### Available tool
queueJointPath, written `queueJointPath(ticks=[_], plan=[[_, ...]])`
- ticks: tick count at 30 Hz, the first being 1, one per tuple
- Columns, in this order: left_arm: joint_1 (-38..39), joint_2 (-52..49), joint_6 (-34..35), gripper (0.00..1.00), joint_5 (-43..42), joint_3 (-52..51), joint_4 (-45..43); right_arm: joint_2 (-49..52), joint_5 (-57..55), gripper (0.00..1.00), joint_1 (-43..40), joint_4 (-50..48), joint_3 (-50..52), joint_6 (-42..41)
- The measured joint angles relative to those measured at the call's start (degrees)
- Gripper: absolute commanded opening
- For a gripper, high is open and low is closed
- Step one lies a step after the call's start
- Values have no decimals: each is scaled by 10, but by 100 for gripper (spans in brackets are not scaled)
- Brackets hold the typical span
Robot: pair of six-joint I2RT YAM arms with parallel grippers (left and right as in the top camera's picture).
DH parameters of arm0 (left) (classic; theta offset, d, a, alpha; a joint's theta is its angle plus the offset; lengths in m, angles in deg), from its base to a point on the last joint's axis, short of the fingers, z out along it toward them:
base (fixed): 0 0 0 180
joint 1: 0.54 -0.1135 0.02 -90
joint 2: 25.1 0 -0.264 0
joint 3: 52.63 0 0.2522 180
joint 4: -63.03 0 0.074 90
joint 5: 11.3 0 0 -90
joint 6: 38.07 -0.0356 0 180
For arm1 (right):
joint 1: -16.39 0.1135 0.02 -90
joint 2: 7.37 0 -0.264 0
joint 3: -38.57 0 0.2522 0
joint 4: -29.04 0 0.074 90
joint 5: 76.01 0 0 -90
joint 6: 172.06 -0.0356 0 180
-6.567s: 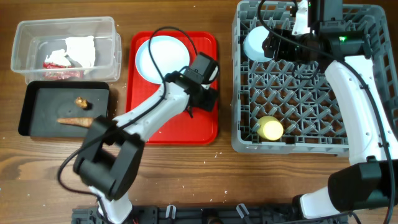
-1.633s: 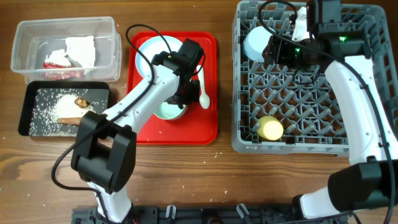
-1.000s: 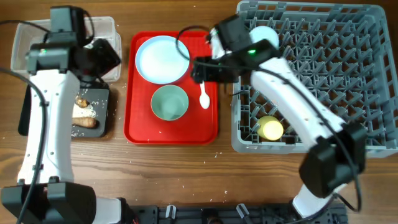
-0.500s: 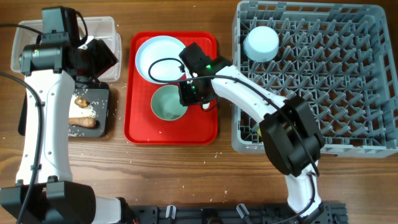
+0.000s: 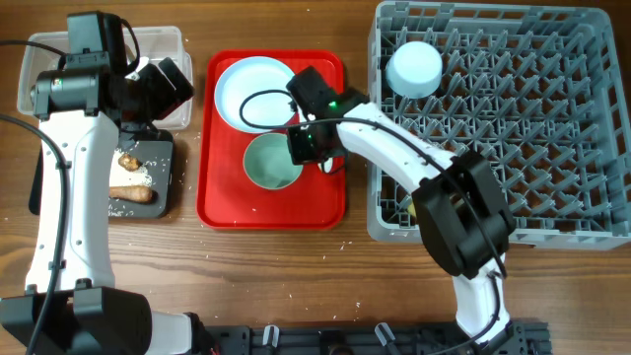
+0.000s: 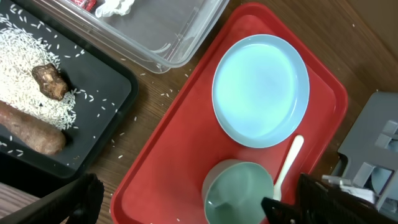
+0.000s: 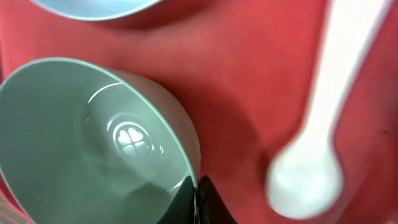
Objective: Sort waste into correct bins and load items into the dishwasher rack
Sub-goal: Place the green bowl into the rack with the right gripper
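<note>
A pale blue-green small bowl (image 5: pixel 271 166) stands on the red tray (image 5: pixel 225 202), with my right gripper (image 5: pixel 304 148) shut on its right rim (image 7: pixel 186 155). One finger is inside the bowl, the other outside. The white spoon (image 7: pixel 317 124) lies just right of the bowl (image 6: pixel 239 193). The pale round plate (image 5: pixel 252 94) lies behind it on the tray. My left gripper (image 5: pixel 163 84) hangs open and empty over the near end of the clear tub (image 5: pixel 49 59). The grey rack (image 5: pixel 513 148) at right holds a cream-white bowl (image 5: pixel 414 67).
The black tray (image 6: pixel 99 124) holds rice (image 6: pixel 25 68), a brown lump (image 6: pixel 50 81) and a sausage piece (image 6: pixel 28 134). The clear tub (image 6: pixel 155 31) holds a red wrapper (image 6: pixel 84 3) and a napkin (image 6: pixel 115 6). Rice grains dot the wooden table (image 5: pixel 286 286).
My right gripper has closed on the bowl's rim and the bowl has shifted slightly. My left gripper has opened wider above the bins.
</note>
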Motion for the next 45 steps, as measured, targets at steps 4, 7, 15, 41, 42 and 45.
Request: queueJointPath(ticks=[4, 7, 15, 41, 42, 45], plan=[[0, 0, 0, 100, -1, 0, 0, -88, -36, 4, -47, 48, 9, 0], [0, 0, 0, 100, -1, 0, 0, -203, -81, 4, -103, 78, 9, -5], [0, 0, 0, 100, -2, 0, 0, -407, -508, 4, -145, 257, 6, -75], [0, 0, 0, 100, -2, 0, 0, -127, -759, 8, -119, 139, 24, 242], [0, 0, 0, 100, -2, 0, 0, -127, -757, 8, -116, 139, 25, 246], [0, 0, 0, 100, -2, 0, 0, -127, -752, 5, -107, 142, 36, 255]])
